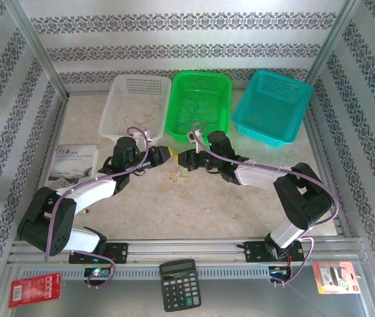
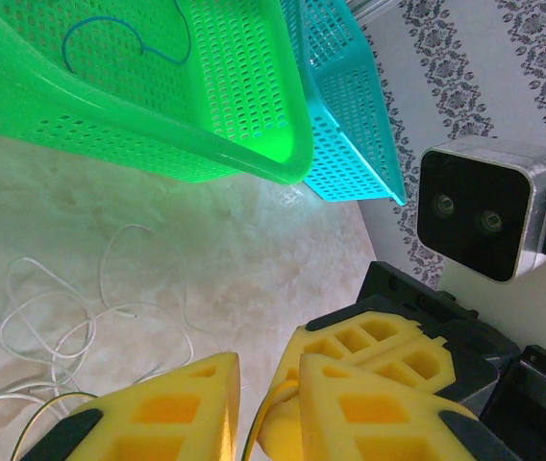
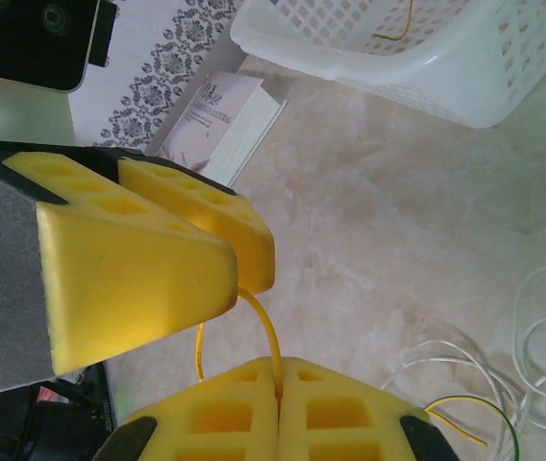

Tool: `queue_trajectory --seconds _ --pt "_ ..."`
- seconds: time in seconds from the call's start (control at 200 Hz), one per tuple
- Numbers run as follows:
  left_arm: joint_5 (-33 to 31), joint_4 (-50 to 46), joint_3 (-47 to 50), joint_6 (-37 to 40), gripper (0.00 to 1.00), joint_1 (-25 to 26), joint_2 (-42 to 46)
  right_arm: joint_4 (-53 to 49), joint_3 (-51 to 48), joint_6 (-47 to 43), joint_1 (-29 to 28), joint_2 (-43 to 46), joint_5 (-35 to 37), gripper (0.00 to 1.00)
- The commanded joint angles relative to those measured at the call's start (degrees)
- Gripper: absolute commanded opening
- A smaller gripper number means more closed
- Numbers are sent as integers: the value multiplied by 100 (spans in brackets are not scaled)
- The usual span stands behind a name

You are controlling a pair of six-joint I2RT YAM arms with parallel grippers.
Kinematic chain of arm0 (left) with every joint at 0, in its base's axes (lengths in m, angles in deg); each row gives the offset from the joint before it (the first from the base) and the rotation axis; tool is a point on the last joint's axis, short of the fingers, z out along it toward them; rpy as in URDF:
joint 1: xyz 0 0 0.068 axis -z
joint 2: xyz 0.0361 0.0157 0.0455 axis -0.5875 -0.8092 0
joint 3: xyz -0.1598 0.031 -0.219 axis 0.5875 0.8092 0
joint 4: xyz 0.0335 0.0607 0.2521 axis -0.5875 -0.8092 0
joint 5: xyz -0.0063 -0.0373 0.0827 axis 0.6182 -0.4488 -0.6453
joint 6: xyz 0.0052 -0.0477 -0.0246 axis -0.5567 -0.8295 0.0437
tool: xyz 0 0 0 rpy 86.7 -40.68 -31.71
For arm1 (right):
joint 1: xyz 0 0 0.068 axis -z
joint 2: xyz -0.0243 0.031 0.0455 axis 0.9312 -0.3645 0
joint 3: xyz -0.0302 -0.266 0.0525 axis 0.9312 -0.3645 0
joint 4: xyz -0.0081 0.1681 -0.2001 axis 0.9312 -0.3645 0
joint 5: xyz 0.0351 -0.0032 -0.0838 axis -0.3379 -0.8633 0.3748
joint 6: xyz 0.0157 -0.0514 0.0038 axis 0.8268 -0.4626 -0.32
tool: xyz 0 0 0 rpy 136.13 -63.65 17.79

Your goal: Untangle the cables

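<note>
A loose tangle of thin white cables lies on the marble table just in front of both grippers; it also shows in the left wrist view and the right wrist view. My right gripper is shut on a yellow cable. That strand arcs up to the left gripper's foam fingers. My left gripper stands slightly open, and the yellow cable runs through the gap. From above, left gripper and right gripper sit tip to tip.
Three baskets stand at the back: white holding a yellow strand, green holding a blue strand, and teal. A book lies at the left. A calculator sits at the near edge.
</note>
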Motion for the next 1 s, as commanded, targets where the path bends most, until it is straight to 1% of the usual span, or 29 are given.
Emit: queue_trajectory --seconds 0.0,0.06,0.12,0.205,0.275,0.35,0.41,0.49,0.535,0.595,0.699,0.759,0.874,0.994 --pt "113 315 69 49 23 94 -50 273 -53 47 62 150 -174 0" --pt "102 342 92 29 25 101 -63 289 -64 66 64 163 -178 0" --pt "100 350 92 27 29 102 -89 293 -61 72 67 163 -178 0" --pt "107 382 102 19 29 101 -128 309 -65 74 75 165 -178 0" --pt "108 438 124 -7 26 110 -150 318 -81 83 85 171 -178 0" --pt "108 472 128 -37 16 110 -152 322 -96 80 92 170 -170 0" --pt "115 519 127 -79 11 110 -132 326 -120 76 93 158 -152 0" --pt "138 592 89 -175 0 110 -79 347 -161 52 94 136 -97 0" --pt "146 609 45 -230 0 119 -29 348 -193 43 93 122 -52 0" --pt "172 662 1 -324 0 142 62 382 -235 28 93 94 28 7" --pt "214 676 -146 -488 0 186 222 500 -310 4 78 21 241 24" --pt "233 660 -247 -571 0 232 304 620 -352 16 54 -55 366 31" --pt "284 643 -458 -738 0 313 441 887 -381 54 -48 -239 653 38" --pt "278 602 -673 -876 0 380 601 1133 -398 78 -169 -463 998 39"
